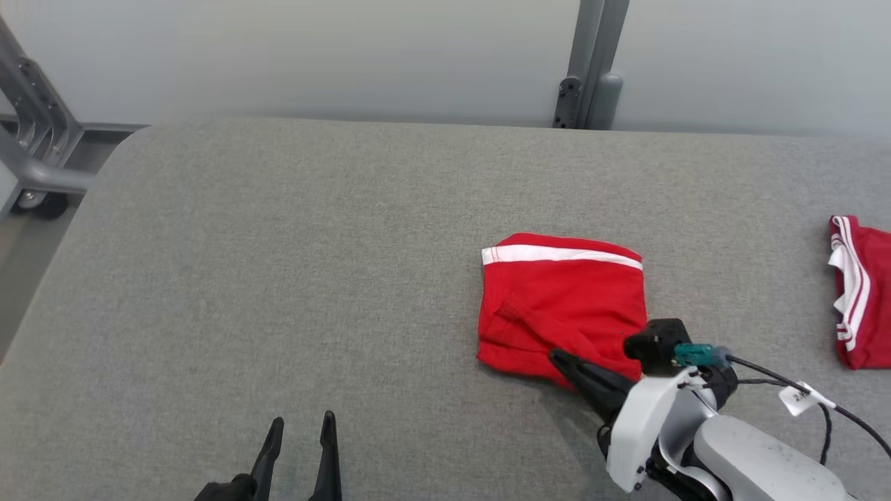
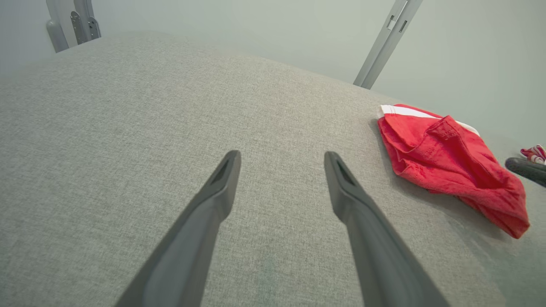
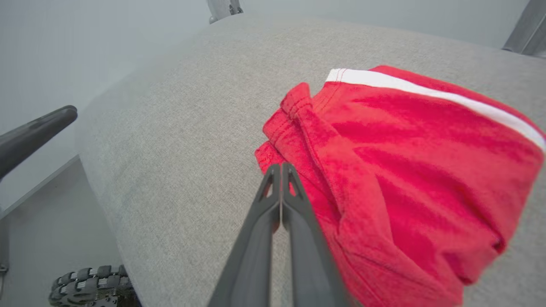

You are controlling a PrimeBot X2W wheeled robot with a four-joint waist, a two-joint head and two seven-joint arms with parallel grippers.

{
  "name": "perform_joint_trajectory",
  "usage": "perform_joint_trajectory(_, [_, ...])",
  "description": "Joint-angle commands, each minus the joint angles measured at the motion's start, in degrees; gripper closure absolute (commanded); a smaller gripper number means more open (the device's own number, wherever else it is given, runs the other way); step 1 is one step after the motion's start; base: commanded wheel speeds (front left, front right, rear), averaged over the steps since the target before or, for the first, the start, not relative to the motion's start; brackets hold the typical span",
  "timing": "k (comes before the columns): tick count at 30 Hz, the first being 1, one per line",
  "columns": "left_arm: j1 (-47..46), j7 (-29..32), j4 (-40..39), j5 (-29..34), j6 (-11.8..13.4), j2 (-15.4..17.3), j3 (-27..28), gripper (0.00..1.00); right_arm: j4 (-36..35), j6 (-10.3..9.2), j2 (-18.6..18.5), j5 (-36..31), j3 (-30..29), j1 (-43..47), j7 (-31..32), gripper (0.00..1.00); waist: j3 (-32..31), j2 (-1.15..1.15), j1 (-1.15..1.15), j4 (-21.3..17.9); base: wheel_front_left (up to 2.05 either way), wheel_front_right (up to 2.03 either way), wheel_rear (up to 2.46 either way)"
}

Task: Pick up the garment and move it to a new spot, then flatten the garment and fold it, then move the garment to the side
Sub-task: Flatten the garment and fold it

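The red garment [image 1: 560, 306] with a white stripe lies folded on the grey cloth-covered table [image 1: 278, 243], right of centre in the head view, its striped edge on the far side. The right arm comes in from the lower right corner of that view: a pale forearm lies low over the table, the wrist is bent, and the dark fingers slant up and left toward the garment's near edge. The right gripper [image 1: 555, 356] has its two fingers pressed flat together, and the tips rest at the middle of the garment's near edge. In the right wrist view [image 3: 281, 167] no cloth shows between them, though the tips lie against a bunched seam of the garment [image 3: 405, 170]. The left gripper [image 1: 299, 424] sits at the bottom of the head view, well apart from the garment. Its fingers point away from the robot, are spread wide and hold nothing, with bare table between them in the left wrist view [image 2: 281, 157]. A second red and white garment [image 1: 863, 292] lies at the table's right edge.
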Motion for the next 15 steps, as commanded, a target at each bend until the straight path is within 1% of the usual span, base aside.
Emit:
perform_joint_trajectory(1, [1.32, -0.14, -0.30, 0.33, -0.01, 0.07, 0.68, 0.00, -0.68, 0.02, -0.48, -1.11, -1.91, 2.08, -1.40, 1.00, -3.10, 0.00, 0.00, -3.20, 0.00, 0.00, 0.00])
perform_joint_trajectory(4, [1.95, -0.14, -0.88, 0.68, -0.07, 0.07, 1.52, 0.00, -1.82, 0.01, -0.98, -2.48, -6.94, 5.81, -3.71, 1.00, -3.65, 0.00, 0.00, -4.29, 0.00, 0.00, 0.00])
perform_joint_trajectory(6, [2.27, -0.14, -1.20, 0.94, -0.08, 0.06, 2.04, 0.00, -1.65, 0.00, -1.06, -4.28, -11.84, 8.35, -6.21, 0.55, -3.82, 0.00, 0.00, -4.82, 0.00, 0.00, 0.00])
perform_joint_trajectory(7, [2.36, -0.14, -1.31, 1.01, -0.14, 0.06, 2.19, 0.00, -1.54, 0.01, -0.97, -5.78, -13.95, 9.63, -7.47, 0.08, -3.88, 0.00, 0.00, -4.98, 0.00, 0.00, 0.00])
perform_joint_trajectory(8, [2.37, -0.14, -1.50, 1.06, -0.26, 0.07, 2.39, 0.00, -1.19, 0.01, -0.58, -7.19, -16.72, 11.04, -8.53, 0.00, -3.93, 0.00, 0.00, -5.14, 0.00, 0.00, 0.00])
perform_joint_trajectory(11, [2.62, -0.14, -1.87, 1.48, -0.44, 0.07, 2.90, 0.00, -0.59, 0.01, 1.00, -12.52, -25.26, 14.91, -10.94, 0.00, -4.08, 0.00, 0.00, -5.59, 0.00, 0.00, 0.00])
perform_joint_trajectory(15, [2.92, -0.14, -2.48, 1.68, -0.57, 0.07, 4.12, 0.00, -1.82, 0.02, 4.71, -19.18, -35.07, 20.08, -12.05, 0.00, -4.29, 0.00, 0.00, -6.37, 0.00, 0.00, 0.00])
